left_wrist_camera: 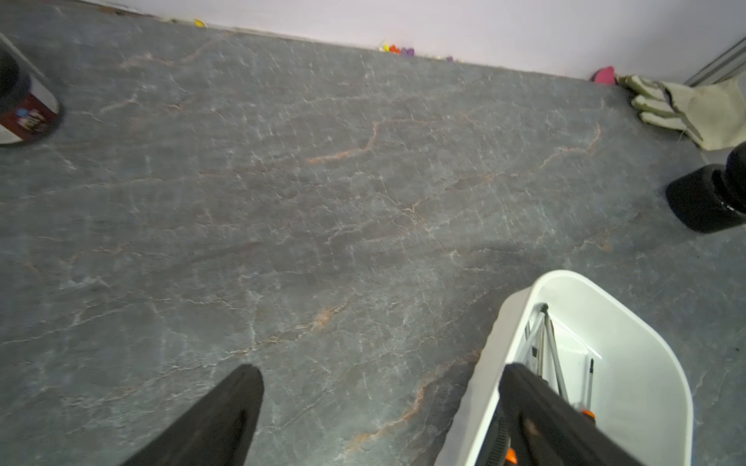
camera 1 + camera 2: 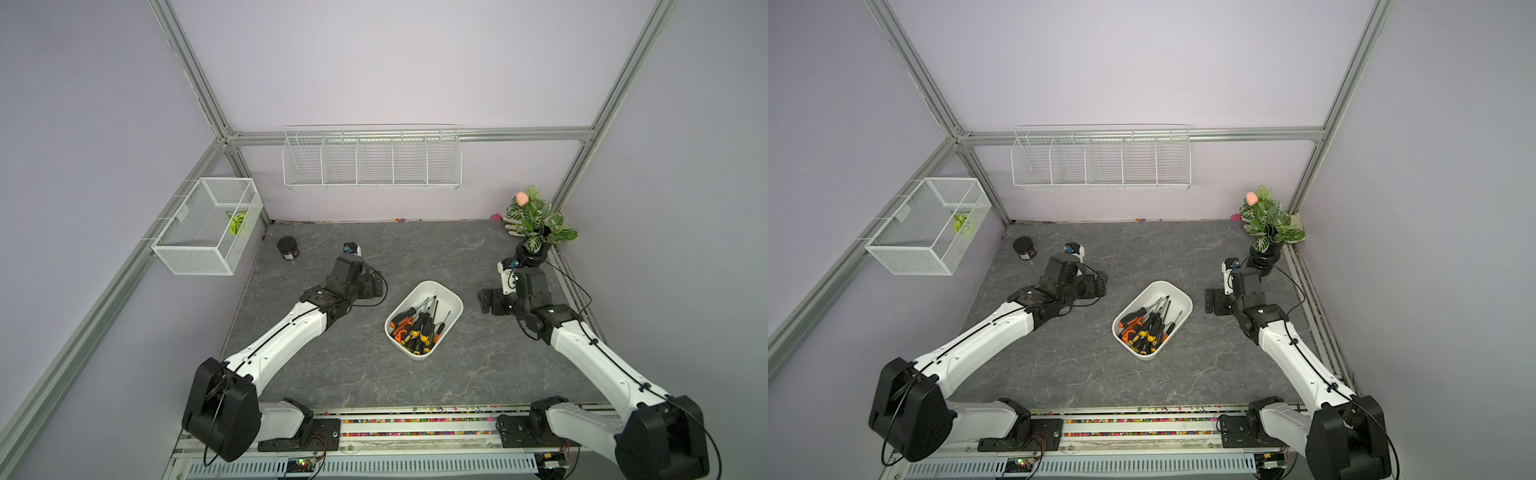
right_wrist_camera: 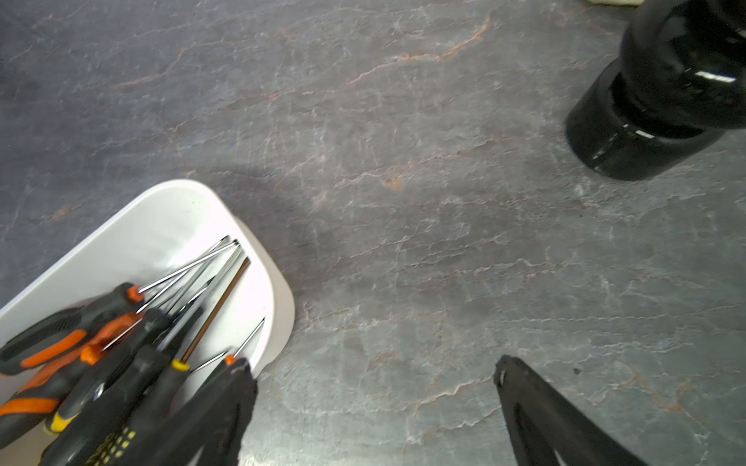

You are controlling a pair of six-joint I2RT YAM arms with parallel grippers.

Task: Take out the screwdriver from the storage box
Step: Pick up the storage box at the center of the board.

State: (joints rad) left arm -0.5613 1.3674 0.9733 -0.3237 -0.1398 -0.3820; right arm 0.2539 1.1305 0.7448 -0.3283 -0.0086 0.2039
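The screwdrivers [image 2: 417,326] lie heaped in the white storage box [image 2: 446,297] at mid-table, none lifted yet, so the step in hand is the approach. The left gripper [image 1: 381,369] and right gripper [image 3: 371,365] flank it, both wide and empty. Next, one must drop onto a single handle. Around them are a grey marbled tabletop [image 2: 478,249], lilac walls [image 2: 374,62] and a wire rack [image 2: 372,160] at the far side.

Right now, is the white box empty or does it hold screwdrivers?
Not empty: several screwdrivers lie piled inside the box, handles at its near end.
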